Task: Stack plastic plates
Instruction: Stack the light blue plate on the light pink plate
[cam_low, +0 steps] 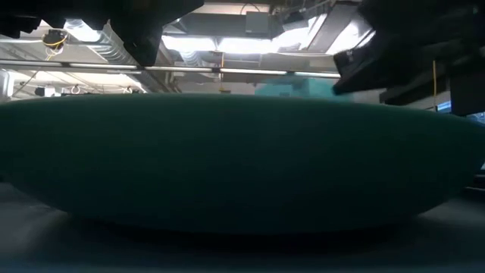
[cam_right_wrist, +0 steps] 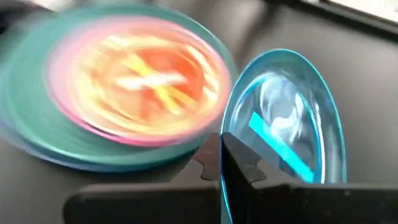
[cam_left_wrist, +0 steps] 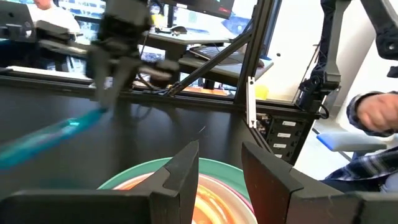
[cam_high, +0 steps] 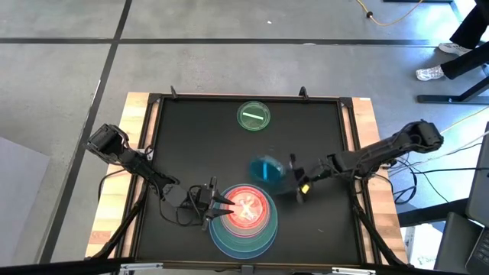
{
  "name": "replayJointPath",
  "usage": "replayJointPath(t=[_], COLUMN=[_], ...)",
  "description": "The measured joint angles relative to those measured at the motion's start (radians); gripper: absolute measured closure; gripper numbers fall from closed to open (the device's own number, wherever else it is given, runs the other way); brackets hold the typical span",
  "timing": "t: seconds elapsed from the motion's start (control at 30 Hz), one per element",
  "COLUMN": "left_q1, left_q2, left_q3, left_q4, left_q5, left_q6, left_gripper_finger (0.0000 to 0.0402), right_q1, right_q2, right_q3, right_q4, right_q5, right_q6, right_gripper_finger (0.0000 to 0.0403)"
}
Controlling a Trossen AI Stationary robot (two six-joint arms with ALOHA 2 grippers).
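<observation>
Right jaws (cam_right_wrist: 227, 165) pinch blue plate's (cam_right_wrist: 283, 118) rim; left jaws (cam_left_wrist: 221, 171) parted over stack (cam_high: 243, 218).

The table (cam_high: 191, 153) has a black top with a dark rail around it and light wood along its two sides. A pile of plates (cam_high: 243, 218) sits on it near the front edge. A big blue plate is at the bottom, then green, then pink, with an orange one on top. A small green plate (cam_high: 254, 116) lies flat by itself near the back edge, well apart from the pile.
</observation>
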Motion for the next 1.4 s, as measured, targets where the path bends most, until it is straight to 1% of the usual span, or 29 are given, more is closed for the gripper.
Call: replayJointPath(t=[0.07,0.17,0.4,0.57,0.8,1.03,1.13,1.23,1.33,1.4], left_q1=[0.000,0.000,0.002,0.009,0.013,0.013,0.013,0.013,0.013,0.013], left_q2=[0.000,0.000,0.000,0.000,0.000,0.000,0.000,0.000,0.000,0.000], left_q3=[0.000,0.000,0.000,0.000,0.000,0.000,0.000,0.000,0.000,0.000], left_q4=[0.000,0.000,0.000,0.001,0.001,0.000,0.000,0.000,0.000,-0.004], left_q5=[-0.001,-0.007,-0.031,-0.033,-0.034,-0.034,-0.034,-0.033,-0.033,-0.033], left_q6=[0.000,0.000,0.000,0.000,0.000,0.000,0.000,0.000,-0.001,-0.003], left_gripper_finger=[0.0286,0.0286,0.0286,0.0286,0.0286,0.0286,0.0286,0.0286,0.0286,0.0286], right_q1=[0.034,0.077,0.160,0.189,0.189,0.189,0.189,0.188,0.188,0.188], right_q2=[0.009,0.016,0.088,0.172,0.282,0.411,0.462,0.499,0.503,0.478], right_q3=[0.000,0.000,0.000,0.000,0.002,0.099,0.151,0.204,0.254,0.287], right_q4=[0.046,0.097,0.280,0.388,0.522,0.524,0.477,0.400,0.287,0.166], right_q5=[-0.055,-0.106,-0.164,-0.166,-0.156,-0.156,-0.155,-0.155,-0.154,-0.136], right_q6=[-0.001,0.000,-0.005,-0.005,0.024,0.026,0.026,0.025,0.021,0.016], right_gripper_finger=[0.0402,0.0402,0.0402,0.0402,0.0402,0.0398,0.0373,0.0331,0.0283,0.0256])
